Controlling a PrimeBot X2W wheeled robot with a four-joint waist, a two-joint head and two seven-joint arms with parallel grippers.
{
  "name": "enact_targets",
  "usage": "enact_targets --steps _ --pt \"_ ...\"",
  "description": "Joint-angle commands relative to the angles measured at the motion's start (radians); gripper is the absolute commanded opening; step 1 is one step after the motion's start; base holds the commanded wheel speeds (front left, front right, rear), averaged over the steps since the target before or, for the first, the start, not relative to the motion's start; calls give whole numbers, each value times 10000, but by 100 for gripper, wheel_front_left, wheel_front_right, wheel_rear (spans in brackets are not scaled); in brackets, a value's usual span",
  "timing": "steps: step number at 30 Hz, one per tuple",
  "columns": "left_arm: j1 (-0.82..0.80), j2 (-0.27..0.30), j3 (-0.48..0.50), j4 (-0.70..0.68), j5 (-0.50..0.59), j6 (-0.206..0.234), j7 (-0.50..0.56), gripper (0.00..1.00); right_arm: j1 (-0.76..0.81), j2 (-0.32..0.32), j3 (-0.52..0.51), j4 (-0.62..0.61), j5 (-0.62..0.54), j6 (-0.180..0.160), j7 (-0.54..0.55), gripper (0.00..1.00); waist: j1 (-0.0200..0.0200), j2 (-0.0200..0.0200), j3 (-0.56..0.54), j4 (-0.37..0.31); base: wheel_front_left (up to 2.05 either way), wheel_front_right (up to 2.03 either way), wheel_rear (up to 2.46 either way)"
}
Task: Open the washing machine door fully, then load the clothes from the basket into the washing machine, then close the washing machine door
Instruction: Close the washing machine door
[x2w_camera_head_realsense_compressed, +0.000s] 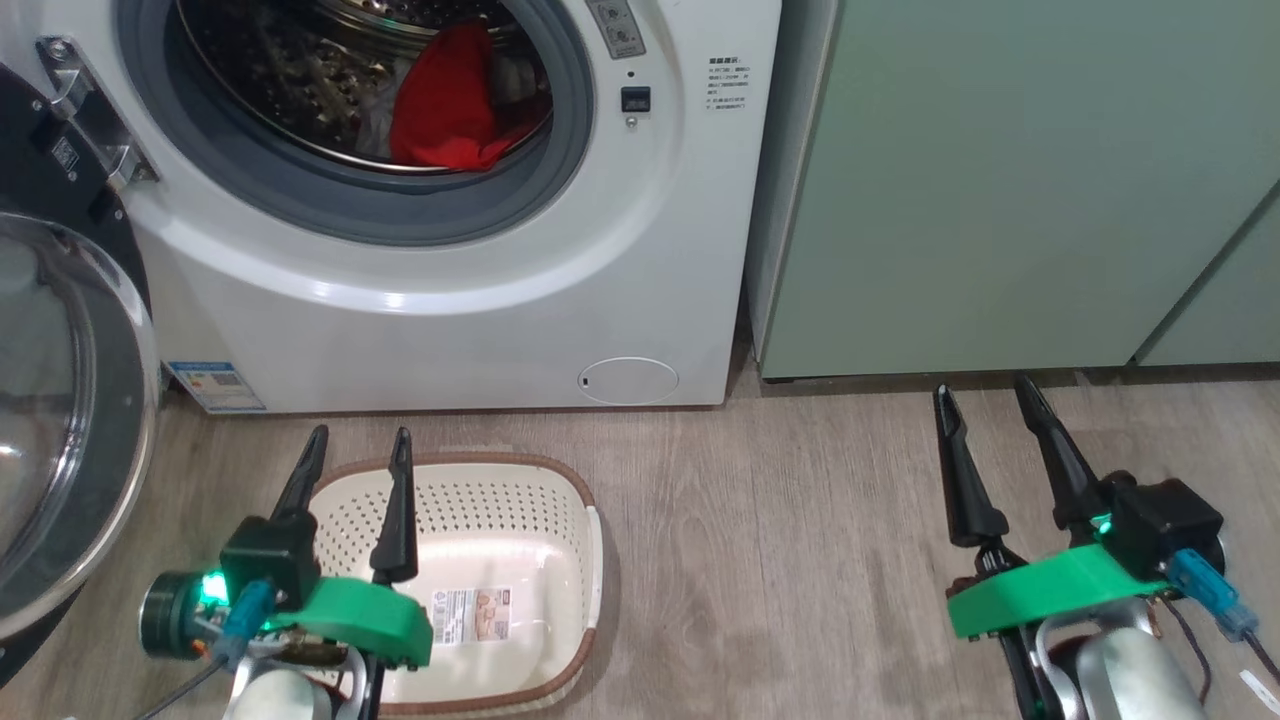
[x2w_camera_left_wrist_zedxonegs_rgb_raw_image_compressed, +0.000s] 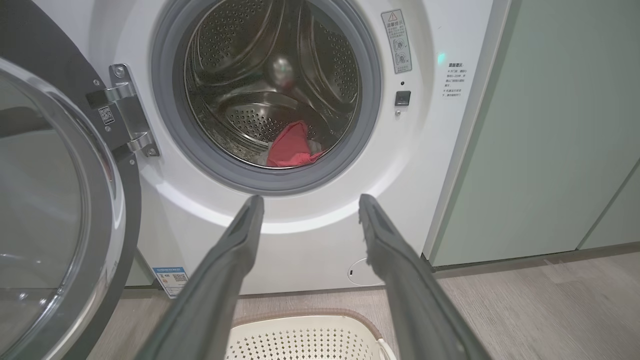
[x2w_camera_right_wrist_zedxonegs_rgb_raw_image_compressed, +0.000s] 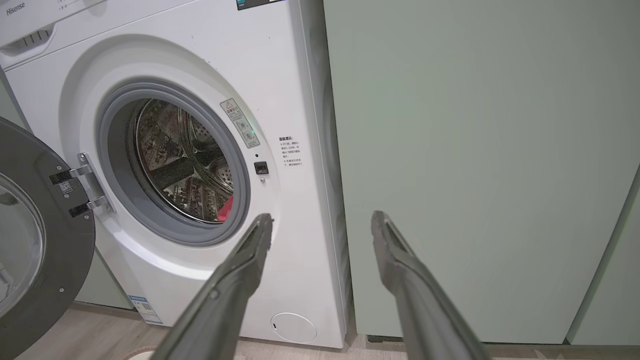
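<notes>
The white washing machine (x2w_camera_head_realsense_compressed: 480, 300) stands ahead with its door (x2w_camera_head_realsense_compressed: 60, 420) swung wide open to the left. Red clothes (x2w_camera_head_realsense_compressed: 450, 110) lie inside the steel drum, also seen as clothes (x2w_camera_left_wrist_zedxonegs_rgb_raw_image_compressed: 292, 147) and clothes (x2w_camera_right_wrist_zedxonegs_rgb_raw_image_compressed: 226, 210). On the floor in front sits the cream basket (x2w_camera_head_realsense_compressed: 500, 520) with only a label inside. My left gripper (x2w_camera_head_realsense_compressed: 358, 445) hovers open over the basket's left part, nothing between its fingers. My right gripper (x2w_camera_head_realsense_compressed: 988, 395) stands open above the floor to the right, in front of the cabinets. The door (x2w_camera_left_wrist_zedxonegs_rgb_raw_image_compressed: 55, 210) and the door (x2w_camera_right_wrist_zedxonegs_rgb_raw_image_compressed: 35, 250) show at the left of the wrist views.
Pale green cabinets (x2w_camera_head_realsense_compressed: 1020, 190) stand right of the machine. Grey wood-look floor (x2w_camera_head_realsense_compressed: 770, 540) lies between the basket and my right gripper. The door hinge (x2w_camera_head_realsense_compressed: 85, 110) sits on the machine's left side. A round white flap (x2w_camera_head_realsense_compressed: 628, 380) is at the machine's lower front.
</notes>
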Motion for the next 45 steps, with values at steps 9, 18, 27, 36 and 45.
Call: enact_targets --steps 9,18,27,36,45 --pt "-287 -55 524 -439 4 -58 -95 100 -130 -39 256 -308 10 0 -65 100 1 0 37 90 -135 135 0" --pt "-209 -79 581 -507 100 -5 -95 100 -150 -39 275 -305 -33 0 -65 100 1 0 106 194 -212 212 0" --pt "-187 -90 564 -560 226 53 -95 100 -178 -39 305 -261 -50 0 -65 100 1 0 131 189 -164 164 0" --pt "-213 -96 590 -445 213 40 -95 100 -188 -39 314 -224 -32 0 -65 100 1 0 80 156 -46 46 0" --pt "-158 -99 595 -400 286 47 -95 100 -154 -39 317 -186 -5 0 -65 100 1 0 -16 171 0 0 0"
